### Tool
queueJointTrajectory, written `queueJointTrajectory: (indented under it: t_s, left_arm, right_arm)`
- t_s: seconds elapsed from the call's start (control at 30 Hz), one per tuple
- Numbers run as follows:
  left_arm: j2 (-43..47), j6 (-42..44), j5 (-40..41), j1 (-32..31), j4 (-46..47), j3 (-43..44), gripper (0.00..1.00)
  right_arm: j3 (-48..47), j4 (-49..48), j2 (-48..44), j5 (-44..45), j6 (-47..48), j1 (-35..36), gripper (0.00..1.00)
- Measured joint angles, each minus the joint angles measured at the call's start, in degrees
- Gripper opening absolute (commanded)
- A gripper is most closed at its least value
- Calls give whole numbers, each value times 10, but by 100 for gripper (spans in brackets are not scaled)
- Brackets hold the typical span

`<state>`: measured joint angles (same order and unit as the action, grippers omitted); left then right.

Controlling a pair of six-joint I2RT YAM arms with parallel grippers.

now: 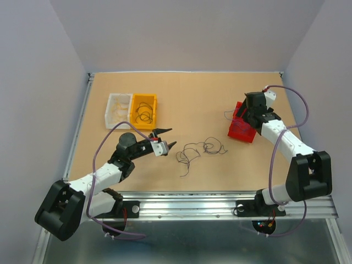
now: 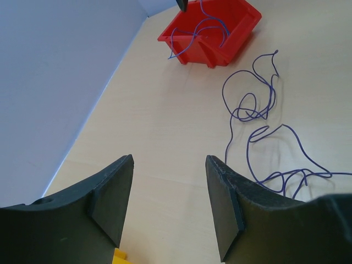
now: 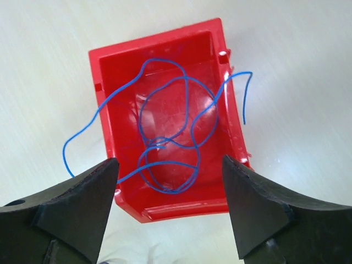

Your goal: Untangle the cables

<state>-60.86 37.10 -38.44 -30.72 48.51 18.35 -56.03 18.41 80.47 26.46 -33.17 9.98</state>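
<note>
A loose tangle of thin dark cables (image 1: 199, 149) lies on the table's middle; in the left wrist view these cables (image 2: 257, 113) loop to the right of my fingers. My left gripper (image 1: 165, 138) hovers open just left of the tangle, and between its jaws my left gripper (image 2: 169, 165) shows only bare table. My right gripper (image 1: 246, 114) hangs open over the red bin (image 1: 241, 133). Seen from the right wrist, a blue cable (image 3: 176, 132) lies coiled inside the red bin (image 3: 98, 82), one end and a loop trailing over the walls, clear of my right gripper (image 3: 169, 162).
A yellow bin (image 1: 144, 111) holding dark cable loops and a clear white bin (image 1: 117, 109) with pale strands stand at the back left. The red bin (image 2: 231, 47) sits far ahead in the left wrist view. Walls enclose the table on three sides.
</note>
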Motion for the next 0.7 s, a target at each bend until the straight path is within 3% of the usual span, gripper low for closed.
queueJointTrajectory:
  t_s: [0.17,0.43,0.7]
  left_arm:
    - [0,0,0,0,-1,0,66]
    - [4,3,-1,0,-4,0,66]
    - [4,4,-1,0,-4,0,66]
  right_arm:
    - [-36,6,34,-12,9,0,79]
    - [-49,3,75,-62,37,6,88]
    - [-49,0,76,-5,85,71,86]
